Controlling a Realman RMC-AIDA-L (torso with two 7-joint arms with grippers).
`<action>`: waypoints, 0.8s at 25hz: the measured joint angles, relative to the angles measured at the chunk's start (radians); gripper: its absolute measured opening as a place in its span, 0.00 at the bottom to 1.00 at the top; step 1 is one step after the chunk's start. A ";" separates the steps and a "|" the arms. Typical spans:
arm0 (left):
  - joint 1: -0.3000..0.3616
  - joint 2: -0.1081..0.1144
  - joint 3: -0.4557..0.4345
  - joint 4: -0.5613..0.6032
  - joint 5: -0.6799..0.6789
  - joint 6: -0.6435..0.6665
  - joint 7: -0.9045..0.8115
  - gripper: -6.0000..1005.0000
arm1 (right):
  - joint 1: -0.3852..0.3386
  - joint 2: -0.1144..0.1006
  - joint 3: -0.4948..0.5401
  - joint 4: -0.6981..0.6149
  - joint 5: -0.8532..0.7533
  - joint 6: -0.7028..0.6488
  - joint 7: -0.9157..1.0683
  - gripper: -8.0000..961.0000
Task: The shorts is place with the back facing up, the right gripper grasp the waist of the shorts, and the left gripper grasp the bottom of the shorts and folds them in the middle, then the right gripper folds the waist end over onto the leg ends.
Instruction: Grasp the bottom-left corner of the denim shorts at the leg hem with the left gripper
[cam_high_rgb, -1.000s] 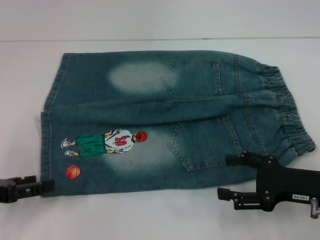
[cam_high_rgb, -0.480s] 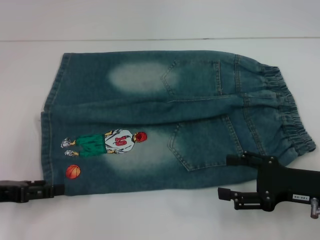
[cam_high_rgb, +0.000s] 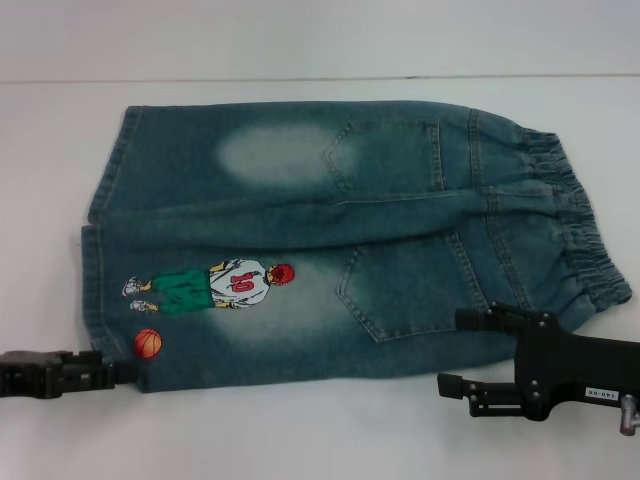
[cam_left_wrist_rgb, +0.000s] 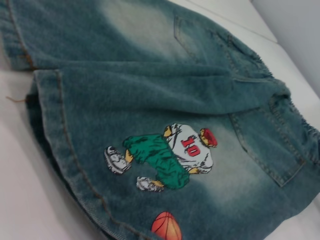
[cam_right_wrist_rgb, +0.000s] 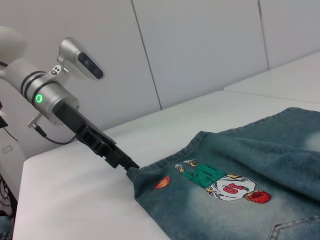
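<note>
The denim shorts (cam_high_rgb: 350, 230) lie flat, back pockets up, with the elastic waist (cam_high_rgb: 585, 240) at the right and the leg hems (cam_high_rgb: 100, 240) at the left. A cartoon basketball player patch (cam_left_wrist_rgb: 170, 152) marks the near leg. My left gripper (cam_high_rgb: 128, 371) sits at the near leg's hem corner, and the left gripper (cam_right_wrist_rgb: 129, 166) is open. My right gripper (cam_high_rgb: 452, 350) stands open at the near edge by the waist, its upper finger over the denim and its lower finger over the table.
A white table (cam_high_rgb: 300, 440) carries the shorts, with a wall and a table seam behind. Bare table surface (cam_right_wrist_rgb: 75, 200) stretches past the left arm.
The left gripper has slid right into the near hem corner, and that corner has shifted right and bunched with it. The right gripper has stayed put.
</note>
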 joint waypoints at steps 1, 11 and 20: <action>0.000 0.000 0.000 0.000 -0.005 0.002 0.000 0.87 | 0.000 0.000 0.000 0.000 0.000 0.001 0.000 0.97; -0.005 0.000 0.000 -0.006 -0.014 -0.033 -0.029 0.87 | 0.000 0.000 0.000 0.000 -0.001 0.027 0.000 0.97; -0.002 0.005 0.006 0.043 0.001 -0.021 -0.124 0.87 | 0.000 0.000 0.000 0.000 -0.012 0.047 -0.001 0.97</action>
